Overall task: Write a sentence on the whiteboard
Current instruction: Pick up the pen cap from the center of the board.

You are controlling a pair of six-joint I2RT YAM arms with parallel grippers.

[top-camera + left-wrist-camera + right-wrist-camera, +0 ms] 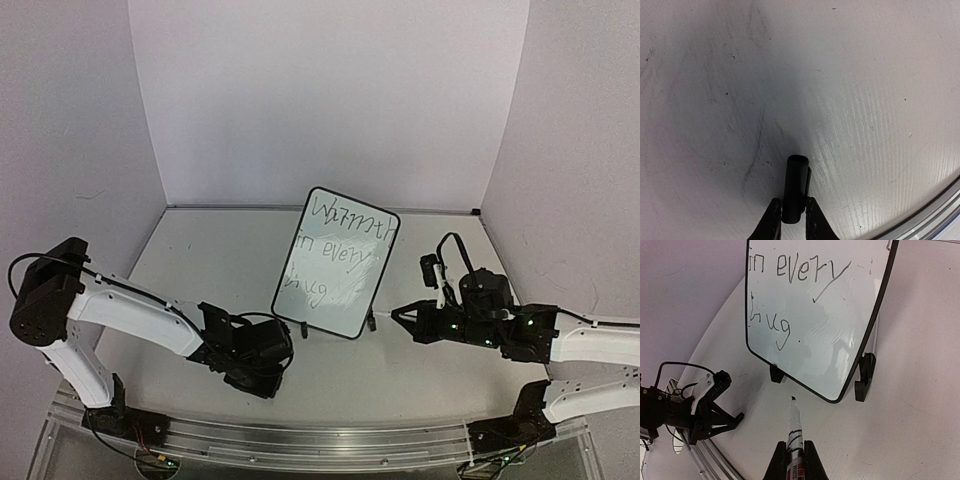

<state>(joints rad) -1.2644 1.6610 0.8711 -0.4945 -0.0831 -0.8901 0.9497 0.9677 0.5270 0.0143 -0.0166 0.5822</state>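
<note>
**Item 1: whiteboard** (336,262). Stands on the counter (190,270), propped on two black feet (864,377) and turned askew. Its face is towards the arms, presumably so a pen can reach it.

**Item 2: sentence** (345,250). Three lines of thin dark lettering on the whiteboard, reading roughly "Warmth / in every / hug". By the look of it the wording is complete. A stray stroke trails from the "y" of "every".

**Item 3: right gripper** (795,447). To the right of the whiteboard, low over the counter. Its jaws are clamped on the marker (793,425), gripped near the rear of the barrel so the nib projects freely. The nib points at the whiteboard's lower edge and is apart from it, not touching.

**Item 4: left gripper** (793,210). In front of the whiteboard's lower left corner, facing down at the bare counter. Its jaws are closed against either side of a short black cap (795,187), probably the marker's, kept out of the writing arm's way until recapping.
</note>
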